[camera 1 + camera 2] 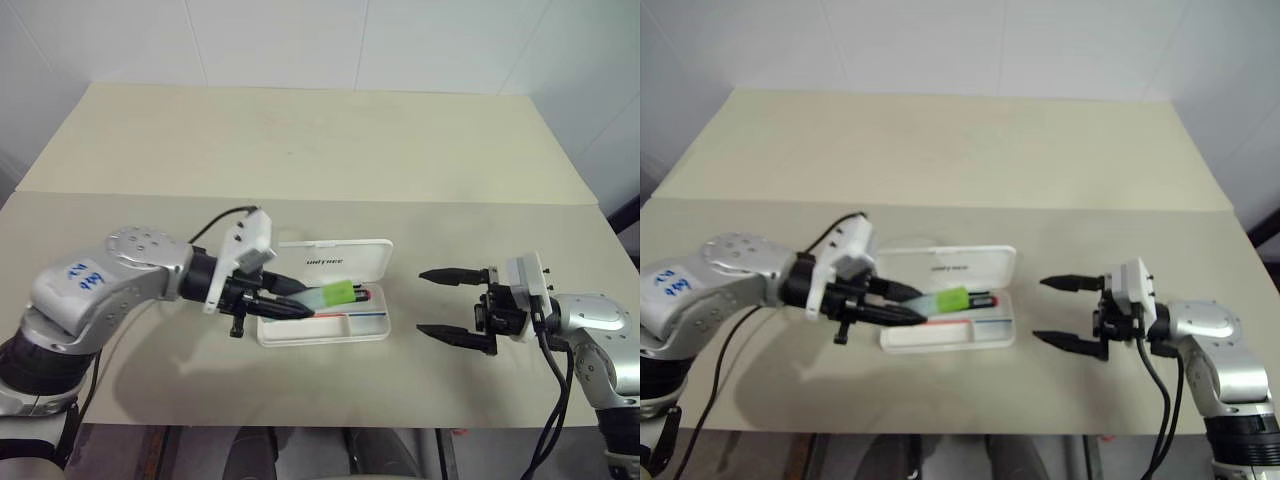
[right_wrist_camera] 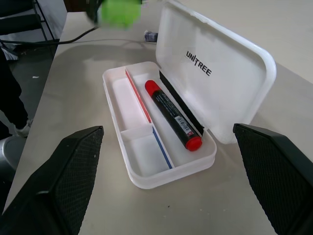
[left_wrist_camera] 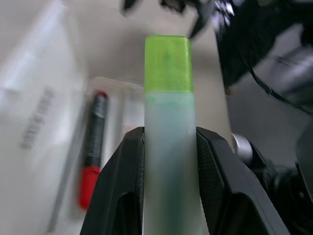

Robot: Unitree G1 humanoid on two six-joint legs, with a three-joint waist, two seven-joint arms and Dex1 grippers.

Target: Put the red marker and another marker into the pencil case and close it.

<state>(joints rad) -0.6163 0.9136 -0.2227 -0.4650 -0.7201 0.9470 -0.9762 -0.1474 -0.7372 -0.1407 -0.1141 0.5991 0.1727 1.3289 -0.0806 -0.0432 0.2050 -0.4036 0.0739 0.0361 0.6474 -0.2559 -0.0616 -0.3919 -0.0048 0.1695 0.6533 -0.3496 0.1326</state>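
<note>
White case (image 1: 330, 300) lies open on the desk (image 1: 300, 150); we see our left claw (image 1: 290, 307) holding the highlighter (image 1: 335, 294) over it. Right wrist view: red marker (image 2: 172, 114) already inside, right claw (image 1: 445, 305) wide, empty. Left: highlighter in, lid shut.

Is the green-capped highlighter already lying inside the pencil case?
No. The left claw holds the highlighter clamped between its fingers above the open pencil case, where the red marker lies alone.
</note>
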